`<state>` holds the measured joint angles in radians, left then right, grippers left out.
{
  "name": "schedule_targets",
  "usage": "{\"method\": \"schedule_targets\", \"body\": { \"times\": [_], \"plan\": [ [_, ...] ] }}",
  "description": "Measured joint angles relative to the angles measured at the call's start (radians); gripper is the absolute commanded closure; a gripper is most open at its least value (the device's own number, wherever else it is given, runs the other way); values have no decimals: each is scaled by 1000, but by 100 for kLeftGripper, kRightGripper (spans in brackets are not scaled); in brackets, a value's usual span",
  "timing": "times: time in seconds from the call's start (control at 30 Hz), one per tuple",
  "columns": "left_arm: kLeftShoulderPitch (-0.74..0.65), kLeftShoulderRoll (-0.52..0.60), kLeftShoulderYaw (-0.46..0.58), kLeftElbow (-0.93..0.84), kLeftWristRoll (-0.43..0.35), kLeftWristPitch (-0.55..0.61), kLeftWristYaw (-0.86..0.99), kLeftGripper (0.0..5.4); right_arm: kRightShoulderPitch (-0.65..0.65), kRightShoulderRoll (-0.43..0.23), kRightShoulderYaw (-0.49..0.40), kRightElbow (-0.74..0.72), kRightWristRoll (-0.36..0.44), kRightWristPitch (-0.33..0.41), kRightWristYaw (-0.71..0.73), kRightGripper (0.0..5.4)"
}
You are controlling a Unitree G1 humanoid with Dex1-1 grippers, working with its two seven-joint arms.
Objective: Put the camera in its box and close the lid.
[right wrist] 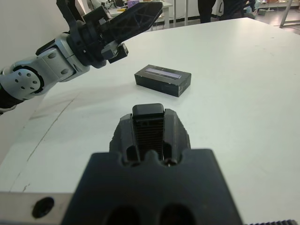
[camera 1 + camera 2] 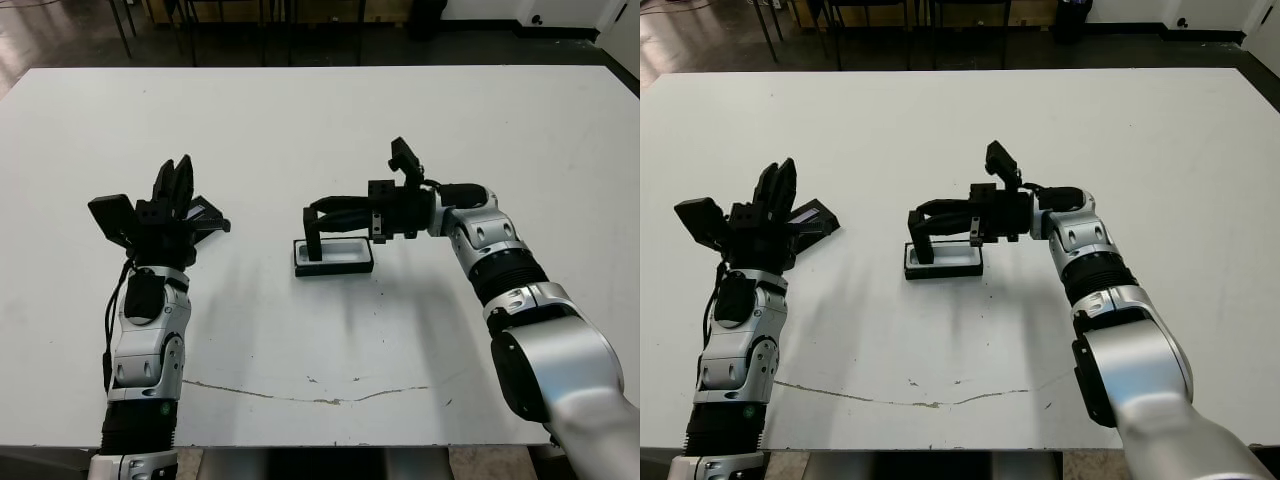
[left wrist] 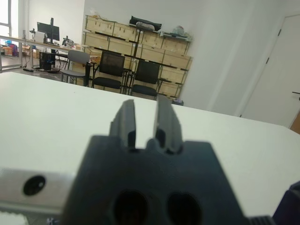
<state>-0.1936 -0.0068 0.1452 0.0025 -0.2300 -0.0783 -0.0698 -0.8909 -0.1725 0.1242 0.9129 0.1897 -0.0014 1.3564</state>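
Your right pincer (image 2: 318,232) is closed tight on the camera (image 1: 148,110), which stands pinched between its two fingers directly over the box (image 2: 334,257); you cannot tell whether it touches the lining. The box sits mid-counter (image 2: 300,120). Your left pincer (image 2: 176,184) is raised, fingers a narrow gap apart, holding nothing. The lid (image 1: 163,79) lies flat just beside it.
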Motion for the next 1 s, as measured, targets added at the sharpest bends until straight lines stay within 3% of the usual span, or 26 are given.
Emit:
{"method": "schedule_targets", "body": {
  "times": [0.57,1.0],
  "plan": [
    [1,0,2,0,0,0,-3,540,1,-230,-71,95,-32,-23,1,540],
    [1,0,2,0,-1,0,-6,540,18,-273,-27,-21,-70,20,7,540]
  ]
}}
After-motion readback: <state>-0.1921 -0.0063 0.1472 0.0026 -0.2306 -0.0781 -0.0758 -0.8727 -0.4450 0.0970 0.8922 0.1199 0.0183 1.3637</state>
